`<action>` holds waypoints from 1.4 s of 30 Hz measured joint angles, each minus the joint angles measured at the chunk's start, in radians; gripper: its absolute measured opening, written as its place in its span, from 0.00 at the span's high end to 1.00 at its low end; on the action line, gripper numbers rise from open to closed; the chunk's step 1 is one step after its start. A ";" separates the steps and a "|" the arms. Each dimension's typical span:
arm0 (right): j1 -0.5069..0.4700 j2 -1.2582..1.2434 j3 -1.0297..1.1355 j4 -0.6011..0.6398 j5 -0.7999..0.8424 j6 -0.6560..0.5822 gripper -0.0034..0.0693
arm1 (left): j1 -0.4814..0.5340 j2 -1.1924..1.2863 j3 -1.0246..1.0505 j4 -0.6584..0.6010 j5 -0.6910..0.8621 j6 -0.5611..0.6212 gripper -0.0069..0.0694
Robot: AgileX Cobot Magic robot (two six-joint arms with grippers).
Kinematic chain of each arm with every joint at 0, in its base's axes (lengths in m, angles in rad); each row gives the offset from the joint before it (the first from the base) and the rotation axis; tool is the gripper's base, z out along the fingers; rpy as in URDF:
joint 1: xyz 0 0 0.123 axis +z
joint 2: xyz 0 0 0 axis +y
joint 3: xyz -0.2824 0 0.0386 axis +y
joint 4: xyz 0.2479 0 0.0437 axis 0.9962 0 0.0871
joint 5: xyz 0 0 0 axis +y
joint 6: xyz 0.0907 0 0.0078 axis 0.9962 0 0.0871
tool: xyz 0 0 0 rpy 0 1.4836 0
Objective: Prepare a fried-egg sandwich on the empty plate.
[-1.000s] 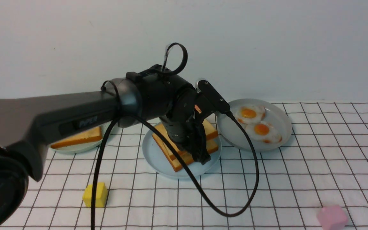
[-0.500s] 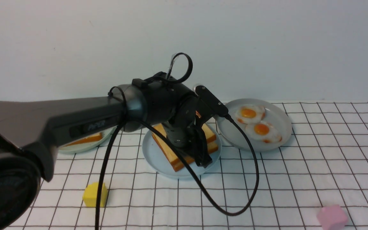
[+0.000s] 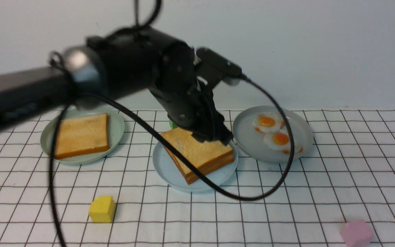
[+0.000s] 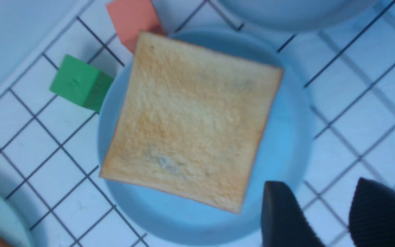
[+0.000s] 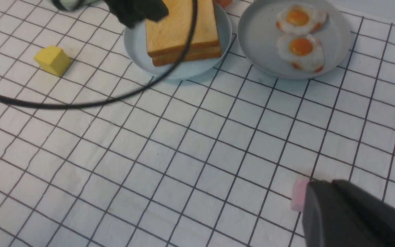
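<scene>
Fried-egg sandwich (image 3: 199,154) on plate (image 3: 168,171); left gripper (image 4: 319,185) hung just above its far-right corner, jaws apart, empty. Right gripper (image 5: 317,206) closed, distant.

Matte black arm (image 3: 139,68), silver joint (image 3: 77,61), looping black cable (image 3: 249,198)

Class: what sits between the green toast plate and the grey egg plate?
In the front view, the light blue plate carrying the sandwich; the left gripper hangs above it.

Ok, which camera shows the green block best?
The left wrist view: the green block shows whole, beside the plate. The front view catches only a sliver behind the left arm; the right wrist view misses it.
</scene>
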 joint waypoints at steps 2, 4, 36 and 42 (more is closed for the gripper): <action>0.000 0.000 0.000 0.000 0.000 0.000 0.89 | 0.000 -0.145 0.005 -0.037 0.053 -0.031 0.75; 0.000 0.000 0.000 0.000 0.000 0.000 0.89 | 0.000 -0.265 0.035 -0.062 0.077 -0.046 0.88; 0.000 0.000 0.000 -0.004 0.029 0.074 0.95 | 0.000 -1.687 1.435 -0.252 -0.591 -0.055 0.93; 0.000 0.000 0.000 0.003 0.038 0.074 0.95 | 0.000 -1.687 1.438 -0.252 -0.572 -0.055 0.93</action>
